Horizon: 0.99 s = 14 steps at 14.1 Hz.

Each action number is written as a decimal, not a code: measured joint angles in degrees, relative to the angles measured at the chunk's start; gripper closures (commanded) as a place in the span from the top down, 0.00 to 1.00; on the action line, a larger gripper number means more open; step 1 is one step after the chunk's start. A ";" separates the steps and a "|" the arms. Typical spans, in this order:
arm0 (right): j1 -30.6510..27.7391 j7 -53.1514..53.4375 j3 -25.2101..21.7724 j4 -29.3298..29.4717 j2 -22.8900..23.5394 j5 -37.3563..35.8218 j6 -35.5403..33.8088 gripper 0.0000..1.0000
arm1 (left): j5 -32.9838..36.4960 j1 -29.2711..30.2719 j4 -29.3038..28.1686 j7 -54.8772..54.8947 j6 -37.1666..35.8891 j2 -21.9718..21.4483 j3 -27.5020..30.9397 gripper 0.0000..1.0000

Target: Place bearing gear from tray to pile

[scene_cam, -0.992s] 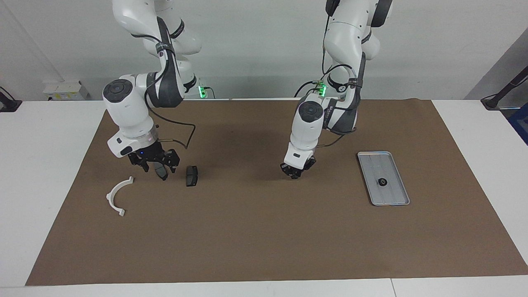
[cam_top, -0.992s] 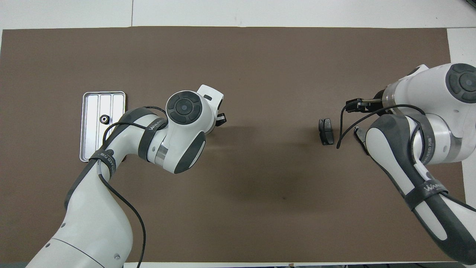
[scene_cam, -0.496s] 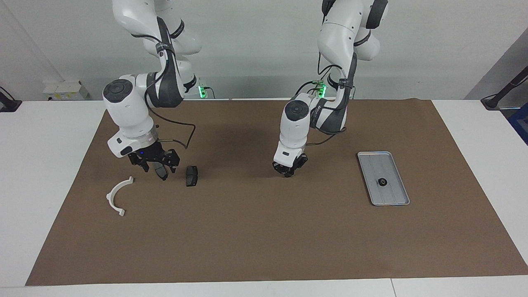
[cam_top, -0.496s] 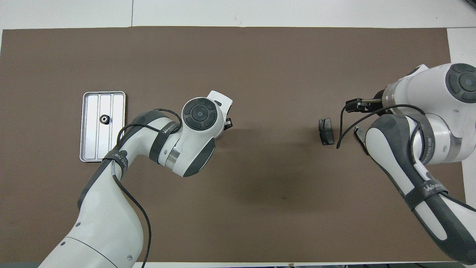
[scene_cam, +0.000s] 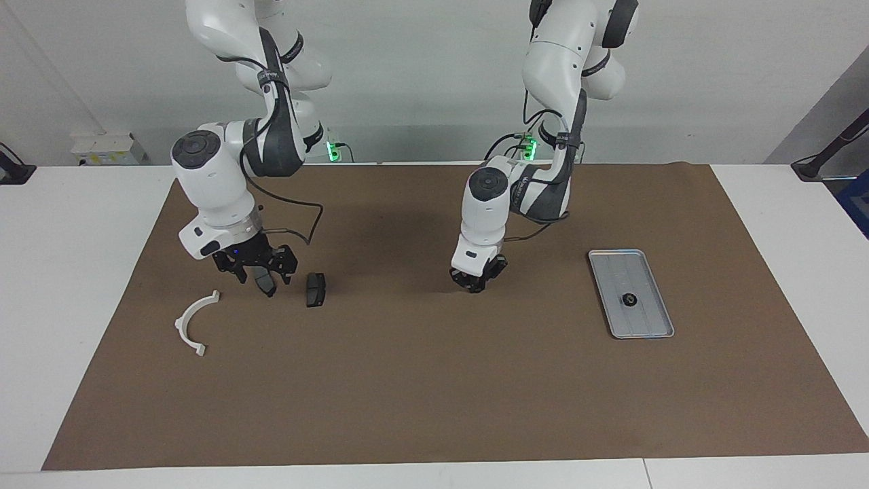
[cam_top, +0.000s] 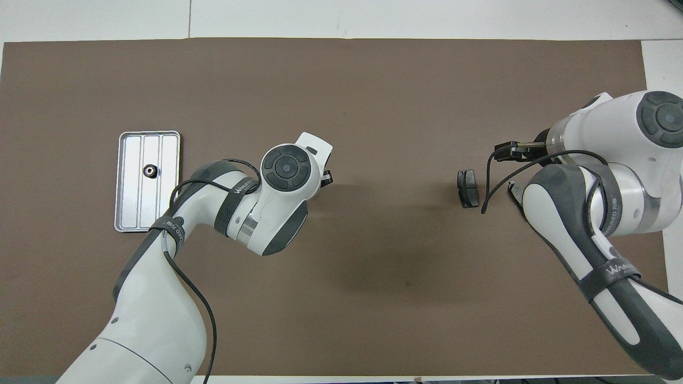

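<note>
On the tray, facing view: the gear (scene_cam: 629,299), small, dark and round, lies flat on the tray (scene_cam: 614,255), toward the end farther from the robots.
Left gripper, facing view: the left gripper (scene_cam: 477,284) hangs low over the mat, well apart from the tray, toward the right arm's end. Whether it is open or closed cannot be told, and nothing shows in it.
Right gripper, facing view: the right gripper (scene_cam: 256,275) is far from the tray, over the pile, with its jaws spread wide. A dark pad-shaped piece shows under them; it is not gripped.
Pile, facing view: a pad (scene_cam: 316,290) and a white bracket (scene_cam: 193,322) lie well apart from the tray, at the right arm's end.
Tray, overhead view: the gear sits on the middle strip, clear of the rim.
Handling: the gear is probably metal, so stiff, light for the arm, smooth and likely to slip or roll.
Hold: best taken across its outer edge from straight above, since the low rim should not get in the way.
</note>
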 measured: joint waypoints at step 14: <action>13.68 24.70 0.93 2.04 -0.04 0.00 -3.61 1.00 | 0.25 15.47 1.53 22.73 -14.00 -12.08 1.08 1.00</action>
